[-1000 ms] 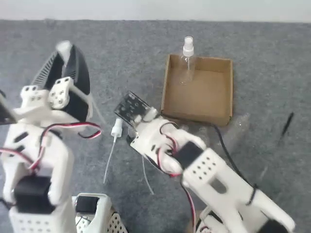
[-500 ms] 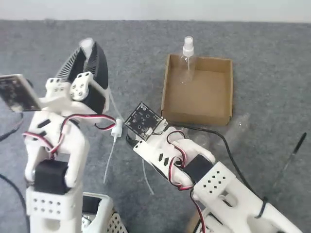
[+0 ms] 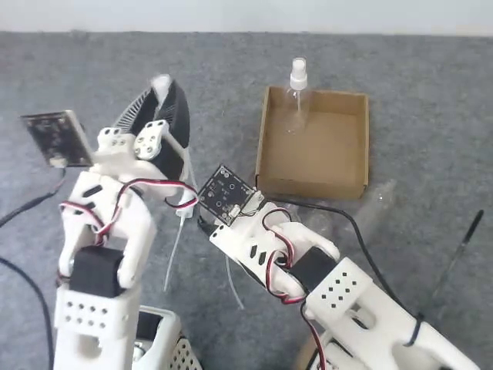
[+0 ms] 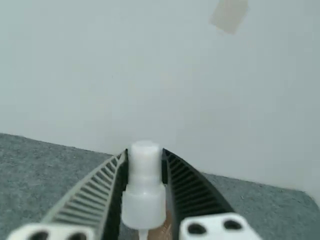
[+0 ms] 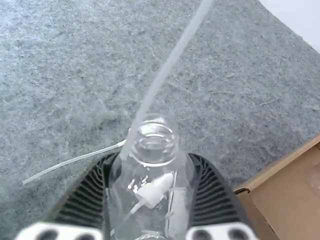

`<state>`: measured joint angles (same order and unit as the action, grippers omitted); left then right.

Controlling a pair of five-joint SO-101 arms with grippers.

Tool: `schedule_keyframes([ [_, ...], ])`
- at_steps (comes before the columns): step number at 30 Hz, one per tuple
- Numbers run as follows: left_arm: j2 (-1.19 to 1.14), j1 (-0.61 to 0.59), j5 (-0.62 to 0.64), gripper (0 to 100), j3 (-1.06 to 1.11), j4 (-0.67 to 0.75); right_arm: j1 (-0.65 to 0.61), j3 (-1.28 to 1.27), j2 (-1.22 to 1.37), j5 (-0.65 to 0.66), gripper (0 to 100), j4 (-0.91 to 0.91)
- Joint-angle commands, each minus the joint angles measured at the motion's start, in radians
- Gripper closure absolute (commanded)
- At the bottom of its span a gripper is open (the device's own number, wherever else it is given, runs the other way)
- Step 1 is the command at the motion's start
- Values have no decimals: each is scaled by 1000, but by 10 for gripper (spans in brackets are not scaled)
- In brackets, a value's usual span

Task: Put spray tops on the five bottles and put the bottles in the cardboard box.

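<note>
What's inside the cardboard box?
One clear bottle with a white spray top stands in the cardboard box, near its far wall. The near wall hides part of the floor.

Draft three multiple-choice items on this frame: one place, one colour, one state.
1. Where is the capped bottle?
A in the cardboard box
B beside the box
C in an end effector

2. What colour is the spray top in the left end effector?
A black
B white
C blue

3. The bottle in the right end effector is:
A capped
B crushed
C uncapped, neck open

Answers:
1 A: it stands upright in the box's far corner.
2 B: the left wrist view shows it white.
3 C: the right wrist view looks into its open neck.
</note>
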<state>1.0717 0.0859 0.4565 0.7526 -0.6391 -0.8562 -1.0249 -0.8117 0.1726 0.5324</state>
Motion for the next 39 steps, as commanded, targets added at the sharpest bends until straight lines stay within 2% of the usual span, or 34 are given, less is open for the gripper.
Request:
schedule_keyframes([
  [1,11,6,8,990,5,61,-4,0,-51,-9,993,-21],
  [6,11,-5,-6,990,-24,81,-4,-5,-51,-9,993,-21],
  [9,11,3,-66,990,-38,86,-4,-5,-51,-9,993,-21],
  [20,14,6,-104,990,35,123,-2,-5,-51,-9,993,-21],
  [29,20,92,-103,990,102,115,1,-5,-51,-9,993,-21],
  [32,20,92,-103,990,97,71,24,-5,-51,-15,993,-27],
  [39,74,84,-35,990,107,-44,111,18,-51,-141,993,-35],
])
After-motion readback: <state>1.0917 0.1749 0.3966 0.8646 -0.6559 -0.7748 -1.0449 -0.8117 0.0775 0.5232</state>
